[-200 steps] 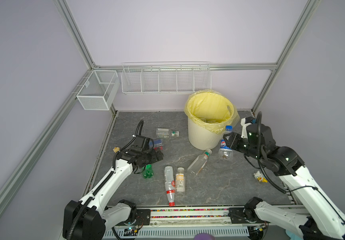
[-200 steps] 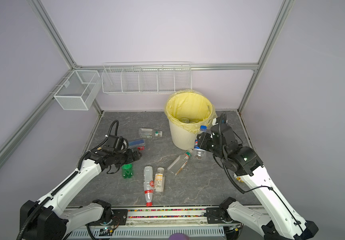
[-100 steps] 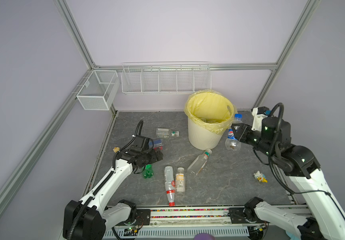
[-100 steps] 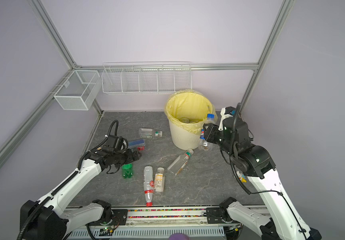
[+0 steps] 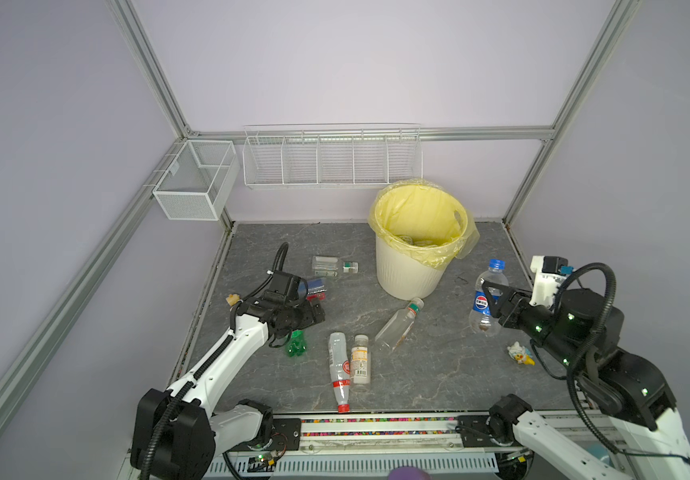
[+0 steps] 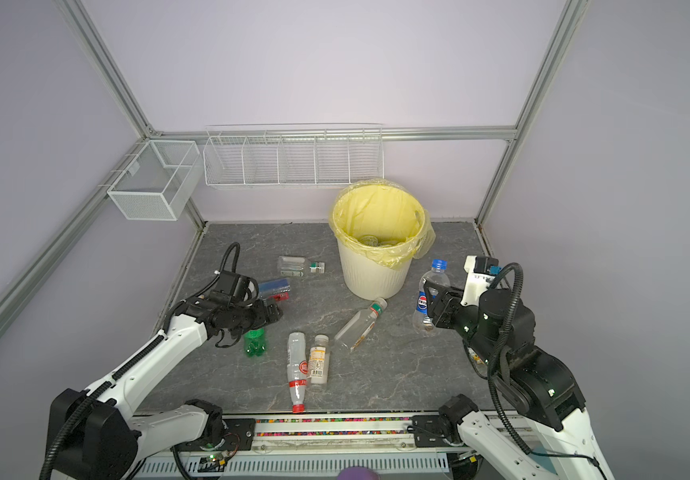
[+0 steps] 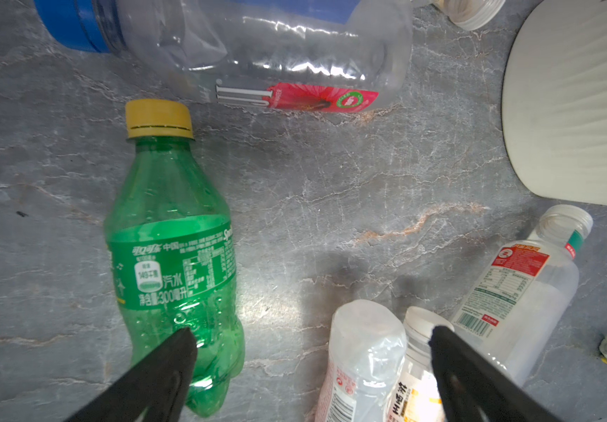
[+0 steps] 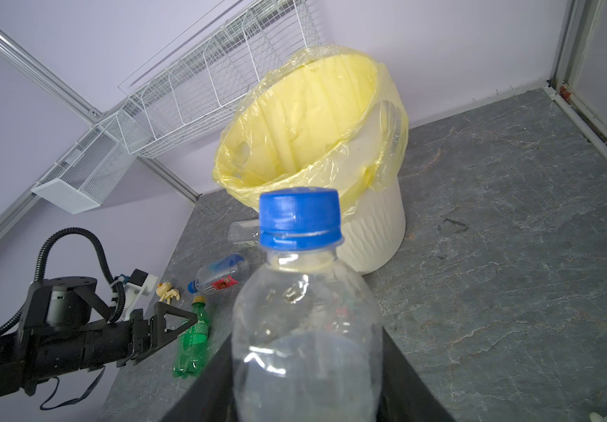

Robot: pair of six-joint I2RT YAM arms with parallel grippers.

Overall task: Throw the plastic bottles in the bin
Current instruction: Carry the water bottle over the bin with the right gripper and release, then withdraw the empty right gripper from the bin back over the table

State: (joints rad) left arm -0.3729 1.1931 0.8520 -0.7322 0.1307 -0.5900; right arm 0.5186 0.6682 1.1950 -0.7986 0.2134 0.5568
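Observation:
A clear bottle (image 5: 485,297) with a blue cap and blue label hangs upright to the right of the bin (image 5: 409,270), and my right gripper (image 5: 492,300) is shut on its body. The right wrist view has this bottle (image 8: 305,329) close up with the yellow-lined bin (image 8: 375,226) behind it. My left gripper (image 5: 314,313) is open and empty, low over the floor. Its fingertips (image 7: 185,343) stand between a green bottle (image 7: 174,263) and two clear bottles lying side by side (image 7: 364,350). A few bottles (image 5: 413,241) lie inside the bin.
Loose on the floor lie a clear bottle (image 5: 397,326) in front of the bin, one (image 5: 332,266) at the back and a blue-labelled one (image 5: 314,286) by the left gripper. A small toy figure (image 5: 519,353) sits under the right arm. Wire baskets (image 5: 330,160) hang on the back wall.
My right gripper has carried the blue-capped bottle from in front of the bin out to the bin's right side. The left arm has not moved.

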